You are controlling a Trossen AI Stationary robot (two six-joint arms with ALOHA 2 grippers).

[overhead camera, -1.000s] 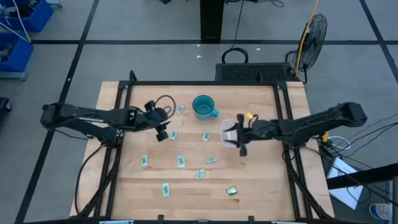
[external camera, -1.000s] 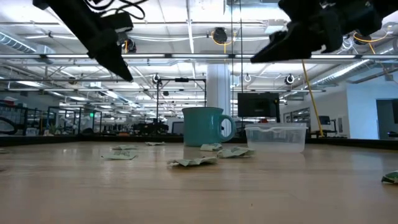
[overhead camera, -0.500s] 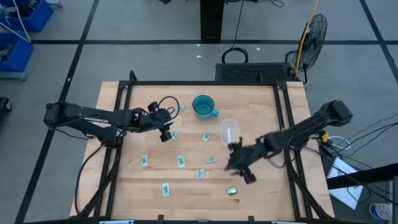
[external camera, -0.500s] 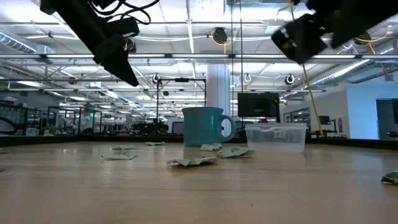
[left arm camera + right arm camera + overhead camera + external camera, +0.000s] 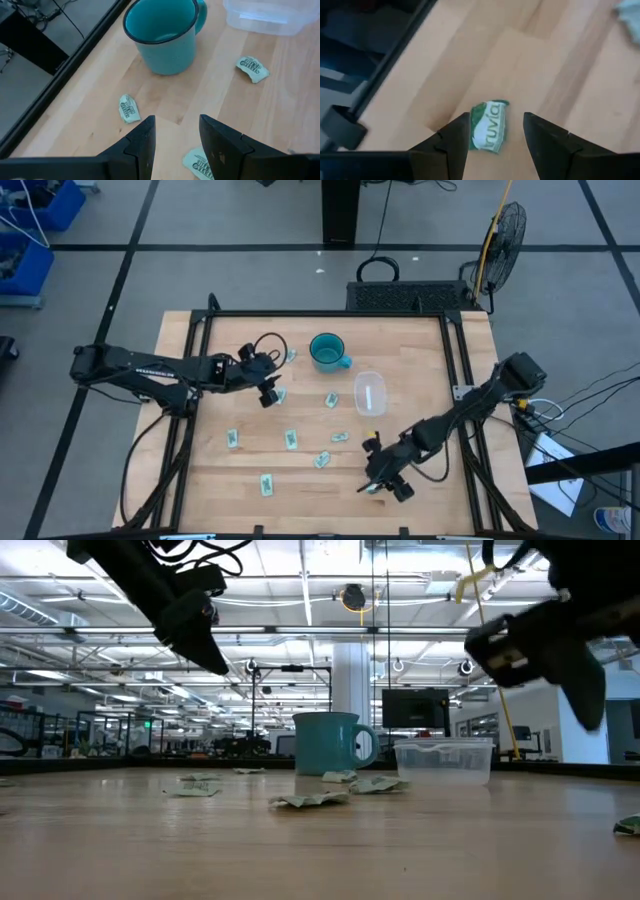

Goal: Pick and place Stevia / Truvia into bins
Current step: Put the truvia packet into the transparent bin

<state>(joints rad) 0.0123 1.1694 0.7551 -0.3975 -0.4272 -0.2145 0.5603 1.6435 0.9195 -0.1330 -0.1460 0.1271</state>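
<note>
Several pale green and white Stevia / Truvia packets lie flat and scattered on the wooden table (image 5: pixel 420 350). My right gripper (image 5: pixel 386 480) hangs open low over one Truvia packet (image 5: pixel 489 125) near the table's near edge. A finger stands on either side of this packet (image 5: pixel 372 488) without touching it. My left gripper (image 5: pixel 268 392) is open above a packet (image 5: pixel 200 162) left of the teal mug (image 5: pixel 326 351). The clear bin (image 5: pixel 370 393) stands right of the mug.
Other packets lie at mid table (image 5: pixel 331 400), (image 5: pixel 291 440), (image 5: pixel 322 460), and toward the near-left (image 5: pixel 267 484), (image 5: pixel 233 439). One more packet (image 5: pixel 291 356) sits beside the mug. A black frame rail (image 5: pixel 462 380) runs along the table's right side. In the low view the bin (image 5: pixel 443 762) and mug (image 5: pixel 328 743) stand side by side.
My right gripper has swung from above the bin toward the table's near edge and come down over the Truvia packet there. My left gripper has shifted slightly right and toward the near edge, then held still. No packet has moved.
</note>
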